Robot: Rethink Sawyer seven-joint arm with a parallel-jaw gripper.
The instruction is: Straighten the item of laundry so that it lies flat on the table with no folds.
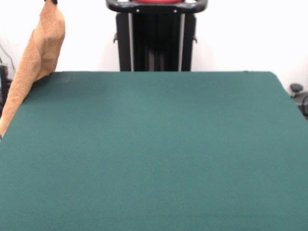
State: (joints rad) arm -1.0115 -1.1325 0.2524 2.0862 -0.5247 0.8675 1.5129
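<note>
Nearest us, the green worktop (154,154) lies bare, and we see no containers. At its far left edge the orange towel (36,62) hangs lifted, draping off the side. Only a dark tip of the end effector (51,1) shows; we cannot tell its grip. We judge the towel must next be brought over the worktop and spread.

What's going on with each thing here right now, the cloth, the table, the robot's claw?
towel: hanging in the air at the table's left edge, lifted from its top, draped long and narrow, not flat.
table: bare green surface, nothing lying on it.
gripper: only a dark tip shows at the top edge above the towel; open or shut cannot be told.
</note>
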